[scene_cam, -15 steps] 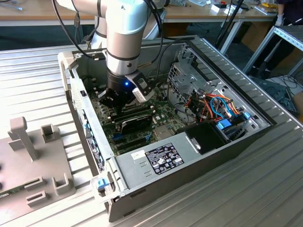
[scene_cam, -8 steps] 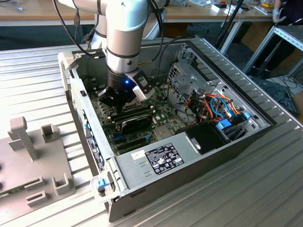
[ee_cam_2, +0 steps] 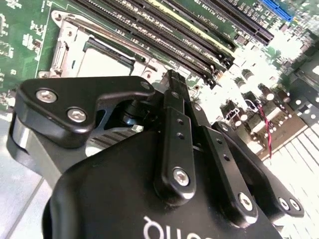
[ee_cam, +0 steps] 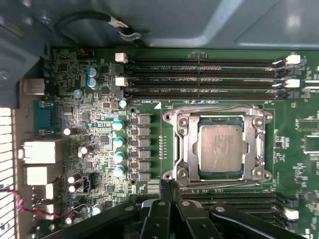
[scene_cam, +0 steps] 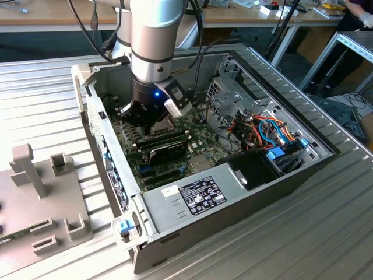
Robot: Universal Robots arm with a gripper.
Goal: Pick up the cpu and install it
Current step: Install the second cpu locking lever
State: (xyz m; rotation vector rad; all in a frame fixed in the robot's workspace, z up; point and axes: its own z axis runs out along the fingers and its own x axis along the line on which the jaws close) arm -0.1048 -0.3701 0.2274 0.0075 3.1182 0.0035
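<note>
The cpu (ee_cam: 222,147) already lies inside the socket frame (ee_cam: 182,144) on the motherboard (ee_cam: 99,134). The gripper (ee_cam: 168,186) hovers just beside it with closed, empty fingers (ee_cam_2: 174,89); probably placing is done, though full seating cannot be confirmed.

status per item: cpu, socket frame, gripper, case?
cpu: seated flat in socket, free of the gripper.
socket frame: surrounds cpu, top left exposed.
gripper: jaws shut, empty, beside socket.
computer case: side open, motherboard exposed.
</note>
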